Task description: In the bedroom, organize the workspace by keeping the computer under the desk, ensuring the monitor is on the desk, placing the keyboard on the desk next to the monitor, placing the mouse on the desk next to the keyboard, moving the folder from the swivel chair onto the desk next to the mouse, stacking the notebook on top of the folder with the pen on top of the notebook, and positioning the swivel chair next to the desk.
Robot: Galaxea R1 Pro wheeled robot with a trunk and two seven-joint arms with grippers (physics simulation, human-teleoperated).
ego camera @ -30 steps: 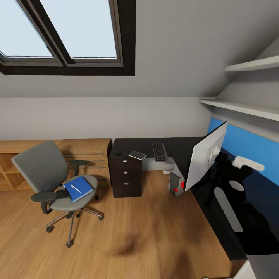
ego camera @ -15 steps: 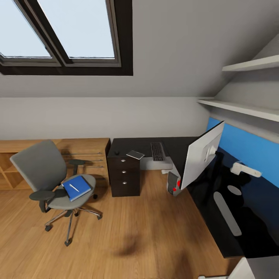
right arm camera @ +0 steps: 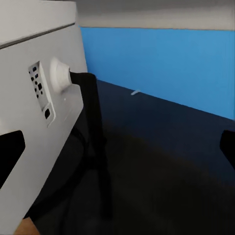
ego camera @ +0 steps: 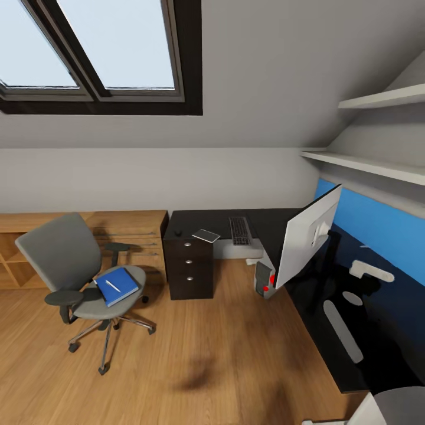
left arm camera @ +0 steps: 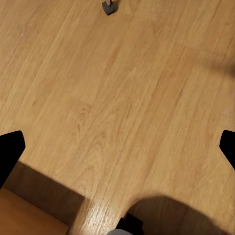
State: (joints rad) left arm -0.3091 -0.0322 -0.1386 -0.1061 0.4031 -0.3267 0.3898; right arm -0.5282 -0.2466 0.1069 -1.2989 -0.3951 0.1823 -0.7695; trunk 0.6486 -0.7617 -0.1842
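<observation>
The grey swivel chair [ego camera: 65,260] stands on the wood floor at the left, apart from the desk. On its seat lies the blue folder [ego camera: 118,286], with the white pen [ego camera: 114,286] on top of it. The glossy black desk [ego camera: 268,224] carries the mouse [ego camera: 178,232], the notebook [ego camera: 206,235] and the keyboard [ego camera: 240,230]. The monitor [ego camera: 307,239] stands on the right wing with its pale back toward me. The computer [ego camera: 264,278] sits under the desk. My left gripper [left arm camera: 117,152] is open above bare floor. My right gripper [right arm camera: 117,152] is open near the monitor's back [right arm camera: 34,112].
A black three-knob drawer unit [ego camera: 190,268] holds up the desk's left end, beside a light wooden cabinet [ego camera: 127,233]. A blue wall panel [ego camera: 378,224] and white shelves [ego camera: 366,165] run along the right. A chair caster [left arm camera: 109,7] shows on the floor.
The camera shifted a little, sliding the whole scene left and then settling. A grey part of my right arm has risen into the lower right corner. The task's things have not moved.
</observation>
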